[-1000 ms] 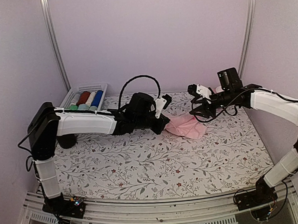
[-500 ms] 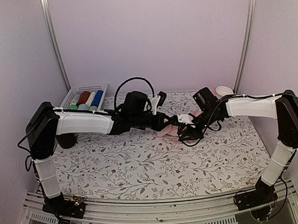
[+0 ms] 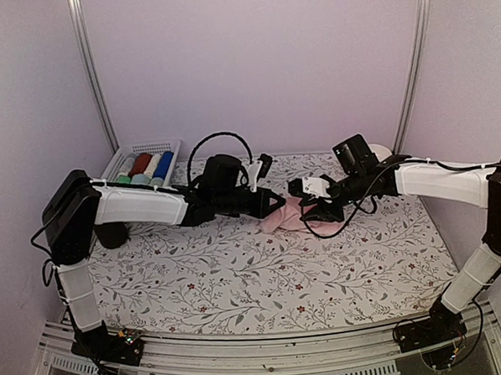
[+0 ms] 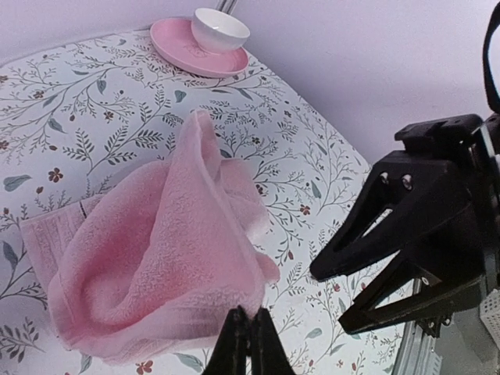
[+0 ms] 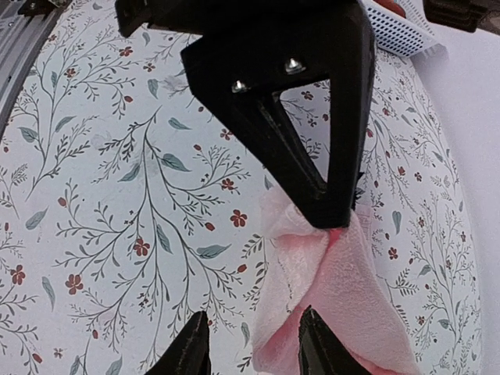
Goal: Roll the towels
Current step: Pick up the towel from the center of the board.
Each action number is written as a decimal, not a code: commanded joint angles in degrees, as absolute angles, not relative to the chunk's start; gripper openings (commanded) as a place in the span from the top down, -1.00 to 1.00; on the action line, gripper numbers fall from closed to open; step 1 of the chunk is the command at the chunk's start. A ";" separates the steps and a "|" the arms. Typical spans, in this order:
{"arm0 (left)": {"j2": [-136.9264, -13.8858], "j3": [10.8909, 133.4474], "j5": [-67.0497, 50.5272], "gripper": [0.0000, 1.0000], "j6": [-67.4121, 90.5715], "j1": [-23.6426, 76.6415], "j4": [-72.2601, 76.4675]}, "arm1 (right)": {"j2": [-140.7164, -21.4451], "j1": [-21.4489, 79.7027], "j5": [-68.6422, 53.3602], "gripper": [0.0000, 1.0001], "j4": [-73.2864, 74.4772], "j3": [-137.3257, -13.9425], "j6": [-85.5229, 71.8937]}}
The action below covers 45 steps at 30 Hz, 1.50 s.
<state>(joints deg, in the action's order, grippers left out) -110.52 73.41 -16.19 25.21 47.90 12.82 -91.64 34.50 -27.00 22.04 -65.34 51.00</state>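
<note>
The pale pink towel (image 3: 287,216) lies crumpled and partly lifted at mid-table. It fills the left wrist view (image 4: 148,250) and shows in the right wrist view (image 5: 344,305). My left gripper (image 3: 272,205) is shut on the towel's near edge (image 4: 248,332). My right gripper (image 3: 317,207) is open and empty, its fingertips (image 5: 194,336) hovering just above the towel's other side, facing the left gripper. The mint green towel is rolled up in the basket at the back left.
A white basket (image 3: 145,164) of rolled cloths stands at the back left. A pink saucer (image 4: 197,48) with a white cup (image 4: 220,30) sits at the back right, behind the right arm. The table has a floral cover (image 3: 238,272).
My right gripper has swung in from the back right to the towel. My left gripper has stayed nearly in place.
</note>
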 commanded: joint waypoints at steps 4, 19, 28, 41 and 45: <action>-108.72 72.69 -17.29 1.00 25.71 47.00 15.84 | -94.35 34.80 -20.93 0.24 18.82 -65.57 49.33; -108.71 72.38 -18.96 1.00 25.92 46.94 16.49 | -97.78 34.81 -17.03 0.95 15.86 -66.65 45.15; -99.34 69.23 -13.78 1.00 22.86 44.50 14.48 | -84.82 25.89 -13.28 0.95 15.41 -65.38 46.32; -86.55 61.08 -2.91 1.00 19.41 44.86 9.39 | -79.40 21.92 -15.02 0.95 16.50 -63.49 48.63; -79.74 57.36 6.52 1.00 16.19 44.96 5.28 | -78.50 22.01 -15.80 0.94 21.71 -62.95 53.58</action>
